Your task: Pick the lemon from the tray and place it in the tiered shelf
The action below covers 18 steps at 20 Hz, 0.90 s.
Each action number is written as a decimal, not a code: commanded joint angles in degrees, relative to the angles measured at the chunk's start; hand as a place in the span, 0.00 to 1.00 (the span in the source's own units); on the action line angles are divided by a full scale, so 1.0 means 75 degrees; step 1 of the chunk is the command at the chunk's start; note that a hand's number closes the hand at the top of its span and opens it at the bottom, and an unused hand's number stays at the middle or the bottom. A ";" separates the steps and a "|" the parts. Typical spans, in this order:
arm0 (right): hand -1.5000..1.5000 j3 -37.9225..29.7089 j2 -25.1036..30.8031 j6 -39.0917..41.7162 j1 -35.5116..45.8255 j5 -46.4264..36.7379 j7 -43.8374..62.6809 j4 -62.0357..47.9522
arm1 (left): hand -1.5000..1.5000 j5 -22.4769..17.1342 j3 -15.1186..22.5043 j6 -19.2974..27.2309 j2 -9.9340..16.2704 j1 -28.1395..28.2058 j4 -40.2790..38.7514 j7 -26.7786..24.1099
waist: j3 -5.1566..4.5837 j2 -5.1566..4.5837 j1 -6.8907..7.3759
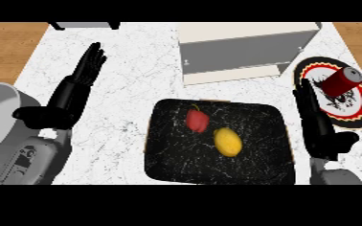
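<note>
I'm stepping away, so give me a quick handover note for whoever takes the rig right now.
Left hand: open, resting at the left, holding nothing.
Right hand: open, at the right beside the tray, holding nothing.
Lemon: on the black tray, next to a red pepper.
Shelf: behind the tray; no lemon visible on it.
Done: nothing yet.
Left: grasp the lemon, lift it, place it in the shelf.

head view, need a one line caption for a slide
Lemon and red pepper on the black tray, tiered shelf behind, left hand and right hand open.
</note>
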<state>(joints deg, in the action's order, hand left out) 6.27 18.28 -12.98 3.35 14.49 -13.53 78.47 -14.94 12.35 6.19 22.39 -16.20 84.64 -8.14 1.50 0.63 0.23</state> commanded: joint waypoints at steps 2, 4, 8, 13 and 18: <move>0.00 0.0190 0.0341 0.0933 0.0623 0.0181 0.0647 0.0119 | 0.50 0.0539 0.0252 0.0372 -0.0140 0.0252 0.0056 0.0374 | -0.0198 -0.0079 0.0020; 0.00 0.0658 0.0307 0.1360 0.1444 0.0224 0.1313 0.0194 | 0.50 0.0755 0.0397 0.0570 -0.0204 0.0413 -0.0220 0.0413 | -0.0204 -0.0099 0.0177; 1.00 -0.0233 -0.2322 0.1544 0.0854 0.3529 0.1316 0.0144 | 0.50 0.0477 0.0300 0.0440 -0.0234 0.0413 -0.0415 0.0573 | 0.0118 -0.0286 0.0080; 0.00 0.0247 -0.0275 -0.1515 0.1376 -0.1597 0.0193 -0.1250 | 0.50 0.0886 0.0590 0.0808 -0.0466 0.0459 -0.0388 0.0988 | -0.0191 -0.0110 0.0087; 0.00 -0.0886 -0.0659 -0.0105 0.1220 -0.0081 -0.1949 -0.2014 | 0.50 0.0833 0.0414 0.0653 -0.0481 0.0816 -0.0156 0.1061 | -0.0188 -0.0093 0.0032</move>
<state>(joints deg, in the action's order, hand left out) 4.27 14.86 -17.34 12.81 9.44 -19.63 66.43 -8.22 16.23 11.74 18.42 -12.22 81.46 -1.14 0.09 -0.26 0.60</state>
